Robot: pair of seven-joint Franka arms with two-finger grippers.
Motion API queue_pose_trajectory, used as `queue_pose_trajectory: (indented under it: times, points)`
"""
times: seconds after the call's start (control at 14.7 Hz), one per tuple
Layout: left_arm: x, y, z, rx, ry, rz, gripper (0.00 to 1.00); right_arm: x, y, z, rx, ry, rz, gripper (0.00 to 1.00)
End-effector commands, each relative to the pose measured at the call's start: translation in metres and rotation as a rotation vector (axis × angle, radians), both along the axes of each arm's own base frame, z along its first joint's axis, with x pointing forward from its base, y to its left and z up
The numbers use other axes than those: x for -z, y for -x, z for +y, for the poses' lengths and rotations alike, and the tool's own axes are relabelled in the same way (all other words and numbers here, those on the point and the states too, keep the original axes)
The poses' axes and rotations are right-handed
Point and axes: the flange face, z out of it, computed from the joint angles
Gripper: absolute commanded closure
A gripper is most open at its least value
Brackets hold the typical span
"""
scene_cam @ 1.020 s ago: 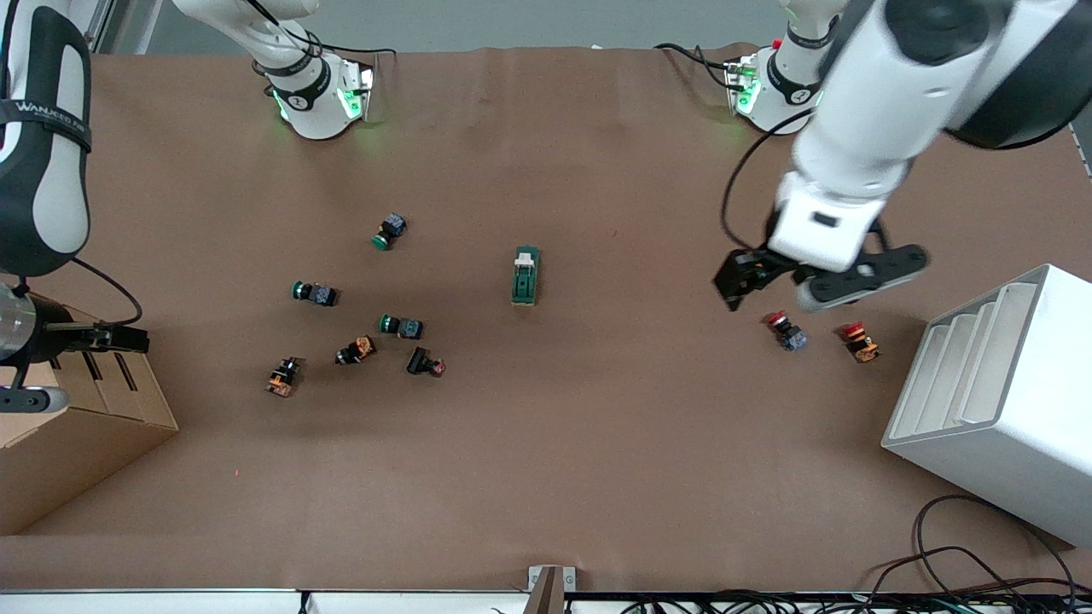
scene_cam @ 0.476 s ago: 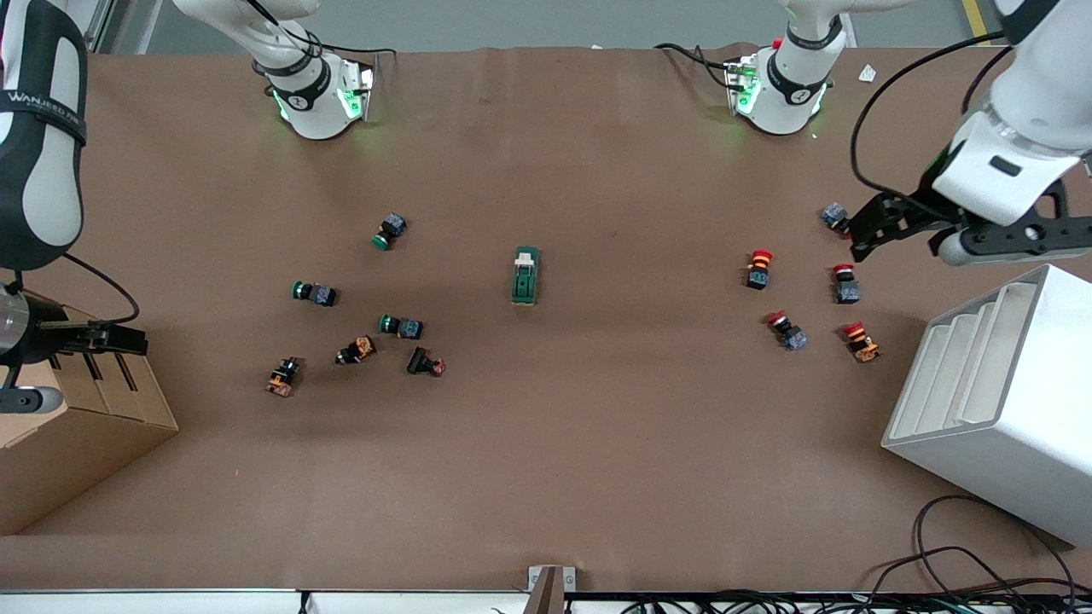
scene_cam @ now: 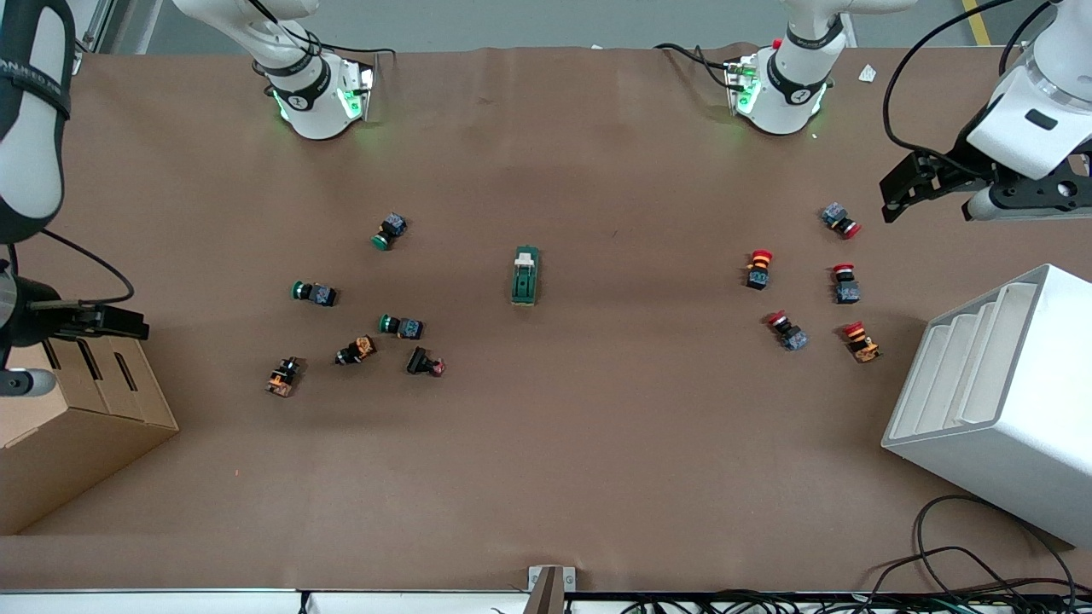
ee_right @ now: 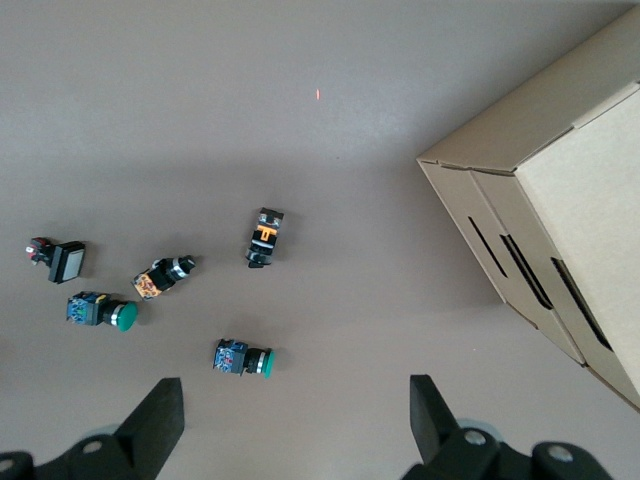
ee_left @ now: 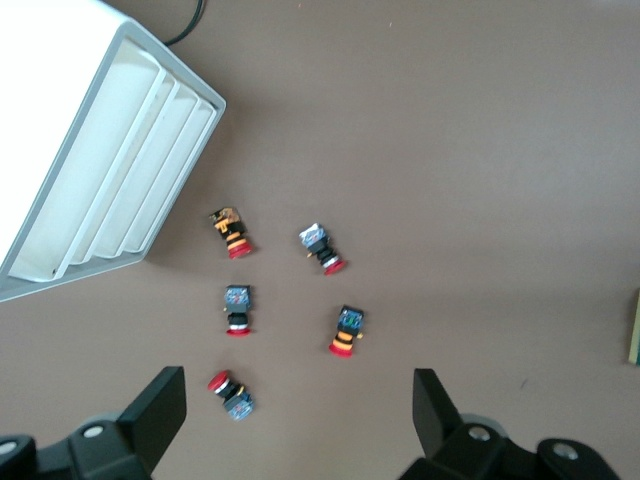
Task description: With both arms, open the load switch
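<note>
Both grippers are hanging with fingers spread wide and pinching nothing: the left gripper (scene_cam: 896, 189) is hovering over the table (scene_cam: 597, 477) toward the left arm's end, above the cluster of red push buttons (scene_cam: 840, 220), and its two fingers (ee_left: 160, 405) are showing well apart in the left wrist view; the right gripper (scene_cam: 119, 322) is hovering at the right arm's end, high over the bare table beside the cardboard box (scene_cam: 68, 426), and its fingers (ee_right: 160, 415) are likewise standing well apart in the right wrist view. The load switch (scene_cam: 525, 275) is lying alone near the middle of the brown table, well apart from both grippers, between the green and orange push buttons (scene_cam: 401, 326) toward the right arm's end and the red ones toward the left arm's end. It is presenting as a small dark-green rectangular block, its long side running toward the front camera, with a cream lever piece sitting at the end nearer the robots' bases. The left arm is reaching in from the front view's top-right edge and hanging just beyond the white slotted rack (scene_cam: 1007, 401); the right arm is crossing the view's edge in a large blurred black-and-white link. Both arms' upper links are running out of frame. In the left wrist view only a thin green sliver of the load switch is showing at the picture's edge; in the right wrist view it is not appearing. The lever's position cannot be made out.
</note>
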Motion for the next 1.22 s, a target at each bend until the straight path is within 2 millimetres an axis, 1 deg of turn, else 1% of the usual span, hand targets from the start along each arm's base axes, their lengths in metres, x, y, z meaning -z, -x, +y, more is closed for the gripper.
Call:
queue_pose_trajectory:
  times: [0.0,0.14,0.27,0.54,0.68,0.75,0.82,1.02,1.16]
  points:
    - [0.002,0.006,0.004,0.029,0.013,0.018,0.00,-0.023,0.015,0.015,-0.034,-0.004,-0.015,0.00]
    - [0.004,0.005,0.009,0.080,0.012,0.024,0.00,-0.027,0.029,0.010,-0.026,-0.011,-0.003,0.00]
    - [0.003,0.006,0.016,0.080,0.012,0.034,0.00,-0.034,0.044,0.000,-0.011,-0.019,-0.008,0.00]
    - [-0.001,0.012,0.013,0.066,0.031,0.040,0.00,-0.049,0.070,0.000,-0.013,-0.028,-0.015,0.00]
    - [-0.001,0.015,0.010,0.067,0.030,0.040,0.00,-0.056,0.083,-0.004,-0.007,-0.032,-0.018,0.00]
    - [-0.003,0.018,0.009,0.067,0.030,0.037,0.00,-0.061,0.088,0.003,-0.020,-0.036,-0.022,0.00]
    - [-0.003,0.018,0.009,0.067,0.030,0.037,0.00,-0.065,0.094,0.006,-0.025,-0.037,-0.025,0.00]
    - [-0.004,0.014,0.010,0.078,0.031,0.034,0.00,-0.083,0.108,0.009,-0.030,-0.039,-0.025,0.00]
    - [-0.003,0.010,0.010,0.086,0.031,0.035,0.00,-0.091,0.112,0.010,-0.030,-0.041,-0.015,0.00]
